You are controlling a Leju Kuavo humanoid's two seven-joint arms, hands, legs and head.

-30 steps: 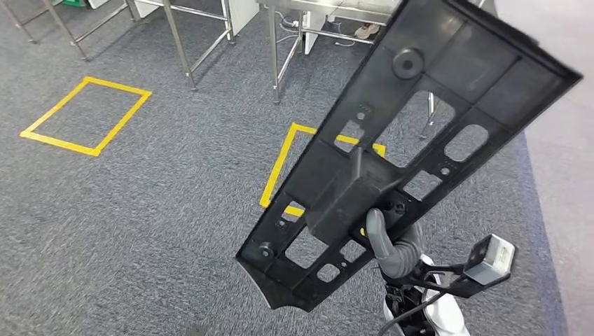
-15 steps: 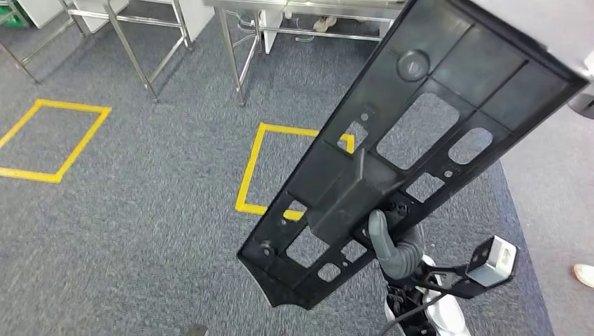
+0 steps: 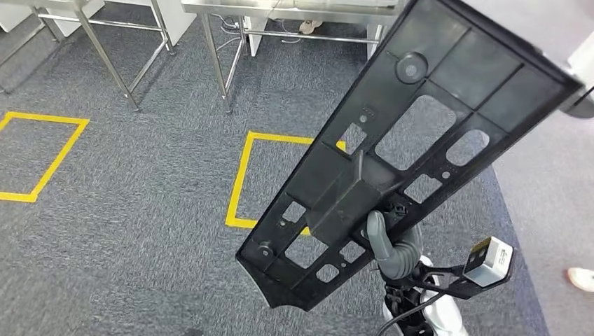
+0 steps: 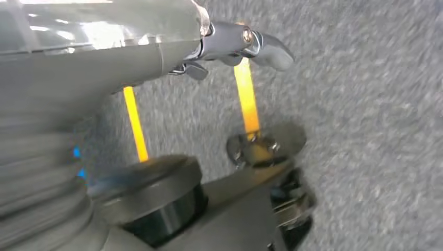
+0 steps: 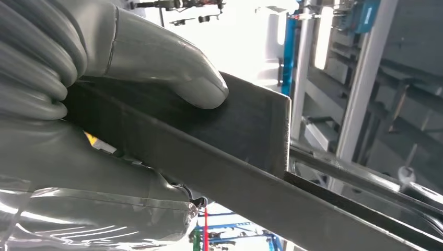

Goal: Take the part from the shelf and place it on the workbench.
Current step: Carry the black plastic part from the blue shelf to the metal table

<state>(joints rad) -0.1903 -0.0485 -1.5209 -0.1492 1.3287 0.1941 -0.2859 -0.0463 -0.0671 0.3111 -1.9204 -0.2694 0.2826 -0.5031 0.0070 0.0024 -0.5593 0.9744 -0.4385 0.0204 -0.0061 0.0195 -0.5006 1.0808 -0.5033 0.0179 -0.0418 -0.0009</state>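
Floor markings shifted left; right robot hand (image 3: 392, 248) grips part (image 3: 413, 140).

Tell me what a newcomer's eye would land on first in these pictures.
First the long black part, tilted and held high across the right of the head view, gripped near the middle of its long edge by the right hand. Next, the yellow tape squares on the grey carpet below, before the metal table legs.
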